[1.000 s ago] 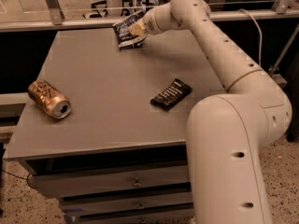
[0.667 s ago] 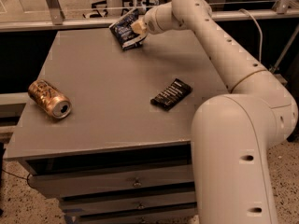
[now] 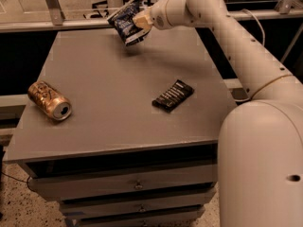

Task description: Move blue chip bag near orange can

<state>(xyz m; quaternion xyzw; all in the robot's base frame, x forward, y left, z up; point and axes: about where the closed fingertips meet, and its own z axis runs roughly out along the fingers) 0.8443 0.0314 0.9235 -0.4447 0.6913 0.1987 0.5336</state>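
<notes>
Three things share the grey table (image 3: 109, 74), and only one of them is off its surface. At the left, near the front edge, the orange can (image 3: 49, 100) lies on its side with its silver top turned toward the near right; it is the target and rests untouched. Farther back and toward the middle, the blue chip bag (image 3: 125, 23) hangs crumpled above the far part of the table. The gripper (image 3: 140, 22) has its fingers clamped on the bag's right edge, probably so it can travel without dragging. Bag and can are well apart, so the carry toward the near left remains to be done. To the right, a black bar packet (image 3: 173, 95) lies flat, out of that path. The white arm (image 3: 246, 51) reaches in from the near right.
</notes>
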